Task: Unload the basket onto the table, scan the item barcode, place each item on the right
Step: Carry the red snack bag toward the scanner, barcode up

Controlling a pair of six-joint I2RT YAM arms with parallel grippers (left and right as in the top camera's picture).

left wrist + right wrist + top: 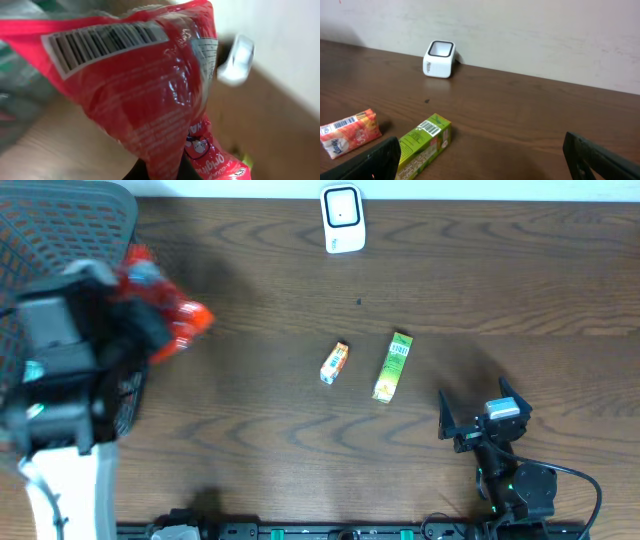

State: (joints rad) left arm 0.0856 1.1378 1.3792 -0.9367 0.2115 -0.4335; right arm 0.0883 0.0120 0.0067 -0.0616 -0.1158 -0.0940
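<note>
- Left claw (pixel 140 330) at 9 o'clock of the desk (pixel 300 470) in the overhead view, pinched narrow on a red packet (pixel 165 315).
- Red packet poking out of the claw toward 3 o'clock, its glossy film crumpled, filling most of the left wrist view.
- Barcode (pixel 100 42) on a white panel at 10 o'clock in the left wrist view, black bars turned toward that camera, slightly blurred.
- Scanner (pixel 342 220) at 12 o'clock, standing at the far edge of the desk by the pale wall (pixel 520 30): small, white, with a dark-framed window on top.
- Well apart from the scanner in the overhead view: the red packet.
- Same scanner as a blurred white shape at 2 o'clock in the left wrist view, just beside the packet's edge.
- Grey mesh basket (pixel 60 230) at 10 o'clock, partly hidden under the left arm.
- Small orange-and-white pack (pixel 334 363) lying flat near the middle of the desk.
- Green box (pixel 392 367) at 3 o'clock of that pack, near it but not touching, also flat, with its long side running roughly 12 to 6.
- Right claw (pixel 480 420) at 4 o'clock, jaws spread wide with nothing between them, aimed toward 12 o'clock.
- Dark fingers (pixel 375 160) at the lower corners of the right wrist view, with the green box and the small pack ahead at 8 o'clock, each with a barcode facing up.
</note>
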